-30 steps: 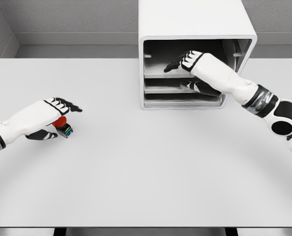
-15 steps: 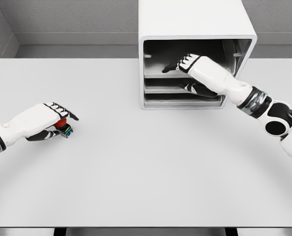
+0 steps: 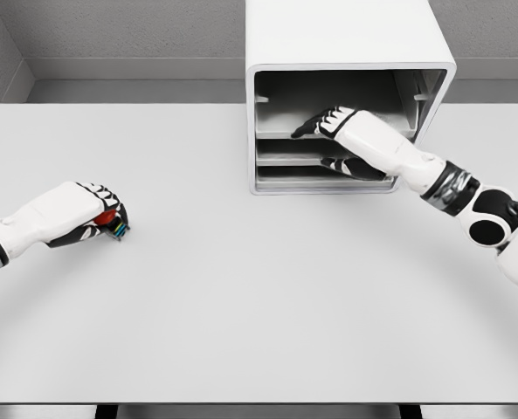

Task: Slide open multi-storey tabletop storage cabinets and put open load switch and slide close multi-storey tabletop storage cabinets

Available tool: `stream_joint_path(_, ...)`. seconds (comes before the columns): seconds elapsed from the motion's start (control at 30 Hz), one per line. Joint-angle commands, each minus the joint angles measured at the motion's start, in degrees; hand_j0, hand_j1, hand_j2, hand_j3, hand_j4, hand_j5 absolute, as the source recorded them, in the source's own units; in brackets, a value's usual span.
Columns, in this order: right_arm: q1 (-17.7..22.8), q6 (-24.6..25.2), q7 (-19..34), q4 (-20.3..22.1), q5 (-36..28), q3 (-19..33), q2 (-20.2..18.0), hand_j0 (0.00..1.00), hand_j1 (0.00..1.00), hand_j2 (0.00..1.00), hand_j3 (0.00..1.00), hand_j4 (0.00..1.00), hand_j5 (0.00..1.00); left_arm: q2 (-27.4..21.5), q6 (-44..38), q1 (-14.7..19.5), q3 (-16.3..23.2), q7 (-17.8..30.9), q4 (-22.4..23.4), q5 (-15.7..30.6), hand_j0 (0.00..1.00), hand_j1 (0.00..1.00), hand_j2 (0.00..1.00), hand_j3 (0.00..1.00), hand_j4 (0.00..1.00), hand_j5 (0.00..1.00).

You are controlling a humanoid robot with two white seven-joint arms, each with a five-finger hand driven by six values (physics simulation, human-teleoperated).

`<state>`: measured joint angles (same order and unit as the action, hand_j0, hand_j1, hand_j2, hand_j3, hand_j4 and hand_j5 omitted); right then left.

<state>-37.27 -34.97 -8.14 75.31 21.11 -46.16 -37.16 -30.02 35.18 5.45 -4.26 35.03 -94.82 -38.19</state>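
At the table's left, the left hand (image 3: 82, 212) curls around the red-topped load switch (image 3: 110, 221); the right hand (image 3: 327, 123), fingers extended, rests on the storage cabinet (image 3: 346, 35)'s upper tray (image 3: 280, 133), where it may slip.

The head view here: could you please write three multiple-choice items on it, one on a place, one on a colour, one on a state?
1. Where is the load switch?
A. on the cabinet's top shelf
B. at the table's left, in the left robot hand
C. at the table's front edge

2. What colour is the switch's knob?
A. red
B. green
C. yellow

3. Where does the right robot hand reach?
A. flat on the table
B. on top of the cabinet
C. into the cabinet, at its upper tray

Key: 1 B, the left robot hand curls around it; 2 A, red shows between the fingers; 3 C, its fingers lie inside the open front.
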Motion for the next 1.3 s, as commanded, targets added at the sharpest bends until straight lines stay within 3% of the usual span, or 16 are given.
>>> stream_joint_path(0.0, 0.0, 0.0, 0.0, -0.1, -0.3, -0.2, -0.2, 0.74, 0.74, 0.74, 0.74, 0.74, 0.74, 0.0, -0.2, 0.0, -0.2, 0.0, -0.5, 0.6, 0.46, 0.46, 0.46, 0.46, 0.46, 0.46)
stream_joint_path(0.33, 1.4, 0.0, 0.0, 0.7, -0.1, -0.1, -2.3, 0.77, 0.77, 0.77, 0.77, 0.77, 0.77, 0.1, -0.2, 0.4, -0.3, 0.0, -1.6, 1.3, 0.46, 0.46, 0.46, 0.46, 0.46, 0.46)
stream_joint_path(0.77, 4.0, 0.0, -0.2, 8.8, -0.5, 0.5, -8.0, 0.77, 0.77, 0.77, 0.77, 0.77, 0.77, 0.3, -0.2, 0.4, -0.5, 0.0, -2.1, 1.4, 0.46, 0.46, 0.46, 0.46, 0.46, 0.46)
stream_joint_path(1.17, 6.4, 0.0, -0.5, 13.1, -0.6, 0.6, -11.8, 0.77, 0.77, 0.77, 0.77, 0.77, 0.77, 0.3, -0.2, 0.4, -0.5, 0.0, -2.6, 1.4, 0.46, 0.46, 0.46, 0.46, 0.46, 0.46)
stream_joint_path(1.27, 7.8, 0.0, -0.6, 16.5, -0.8, 0.7, -14.4, 0.77, 0.77, 0.77, 0.77, 0.77, 0.77, 0.3, -0.2, 0.4, -0.5, 0.0, -2.6, 1.4, 0.46, 0.46, 0.46, 0.46, 0.46, 0.46)
